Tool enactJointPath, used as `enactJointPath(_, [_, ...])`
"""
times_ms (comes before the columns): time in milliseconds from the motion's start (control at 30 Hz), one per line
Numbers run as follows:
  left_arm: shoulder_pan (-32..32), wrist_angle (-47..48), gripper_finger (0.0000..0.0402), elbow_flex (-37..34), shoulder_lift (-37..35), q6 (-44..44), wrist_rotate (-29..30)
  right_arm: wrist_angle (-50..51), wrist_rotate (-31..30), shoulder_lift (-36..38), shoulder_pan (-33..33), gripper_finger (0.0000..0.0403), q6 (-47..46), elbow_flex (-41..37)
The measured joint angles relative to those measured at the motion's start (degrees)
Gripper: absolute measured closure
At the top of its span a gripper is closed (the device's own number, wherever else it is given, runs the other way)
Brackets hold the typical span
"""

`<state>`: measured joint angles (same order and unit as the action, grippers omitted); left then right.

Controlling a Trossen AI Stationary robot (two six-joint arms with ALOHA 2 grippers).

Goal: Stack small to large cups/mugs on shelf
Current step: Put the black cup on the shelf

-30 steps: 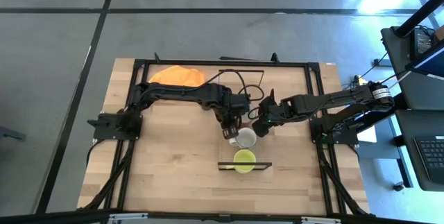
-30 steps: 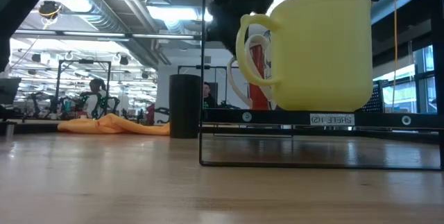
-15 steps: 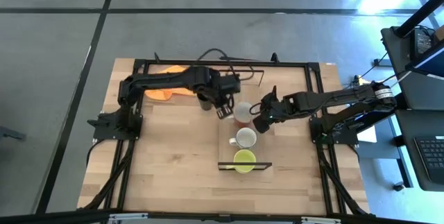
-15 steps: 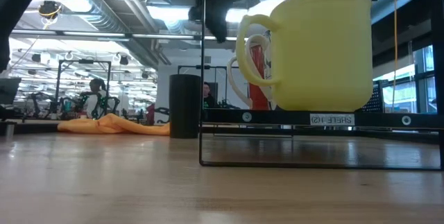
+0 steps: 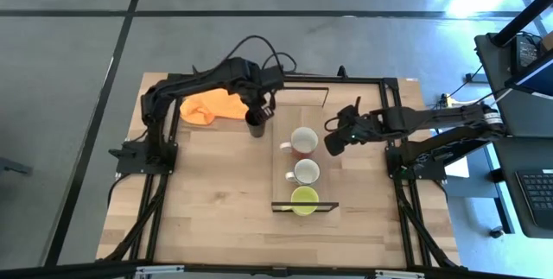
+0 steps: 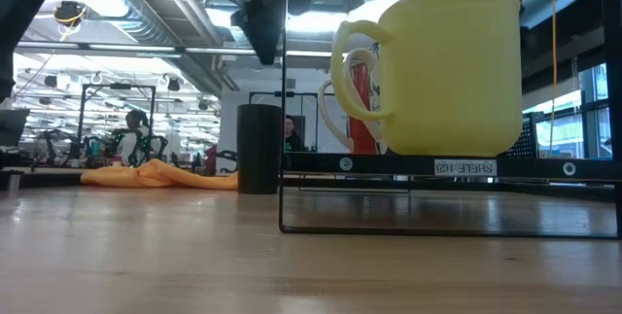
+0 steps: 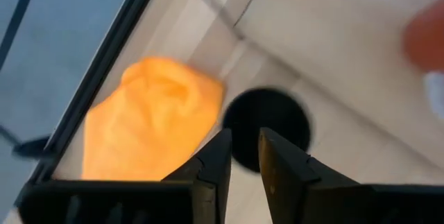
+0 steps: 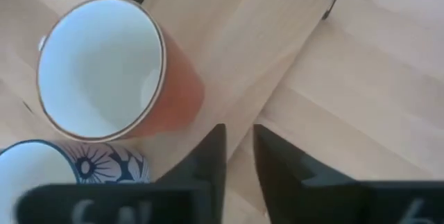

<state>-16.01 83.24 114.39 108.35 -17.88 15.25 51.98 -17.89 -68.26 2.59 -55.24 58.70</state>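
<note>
Three mugs stand in a row on the light-wood shelf [image 5: 321,110]: the yellow-green mug [image 5: 303,199] nearest, the white mug [image 5: 306,172] in the middle, and the reddish-brown mug [image 5: 302,141] behind it. The black cup [image 5: 255,127] stands upright on the table to the shelf's left, next to the orange cloth [image 5: 212,104]. My left gripper [image 5: 262,108] is slightly open and empty, hovering above the black cup [image 7: 267,128]. My right gripper [image 5: 332,143] is slightly open and empty, just right of the reddish-brown mug [image 8: 118,71] and apart from it.
The orange cloth [image 7: 149,120] lies crumpled at the table's far left. The dark frame rails [image 5: 164,154] run along the table's sides. In the low view the yellow-green mug [image 6: 447,71] fills the near shelf end. Bare wood shows at the near left.
My left gripper has left the reddish-brown mug on the shelf, gone up and swung toward the table's far left, ending above the black cup. My right gripper has drawn back a little toward the right edge. The mugs have stayed in place.
</note>
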Motion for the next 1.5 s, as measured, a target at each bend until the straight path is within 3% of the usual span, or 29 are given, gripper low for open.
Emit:
enactJointPath(233, [-4.54, 1.33, 0.0299, -4.57, -0.12, -0.44, -4.26, 0.3, -0.08, 1.33, -1.4, 0.0238, -0.09, 0.0])
enactJointPath(433, [-6.51, -0.38, 0.0286, -13.51, -0.1, -3.76, -9.2, 0.89, 0.0, 1.32, -2.62, 0.0195, -0.17, 0.0])
enactJointPath(667, [-3.87, -1.69, 0.0287, -16.2, -0.1, -4.06, -5.82, 0.9, 0.32, 1.32, -3.91, 0.019, -0.17, 0.0])
enactJointPath(1100, [-3.63, -3.44, 0.0289, -16.2, -2.52, -3.62, -5.9, 0.88, 0.45, 1.3, -4.3, 0.019, -0.9, 0.0])
enactJointPath(1500, [-5.36, -14.08, 0.0289, -16.15, -4.61, -4.17, -10.87, 0.83, 0.02, 1.3, -4.3, 0.019, -1.65, 0.0])
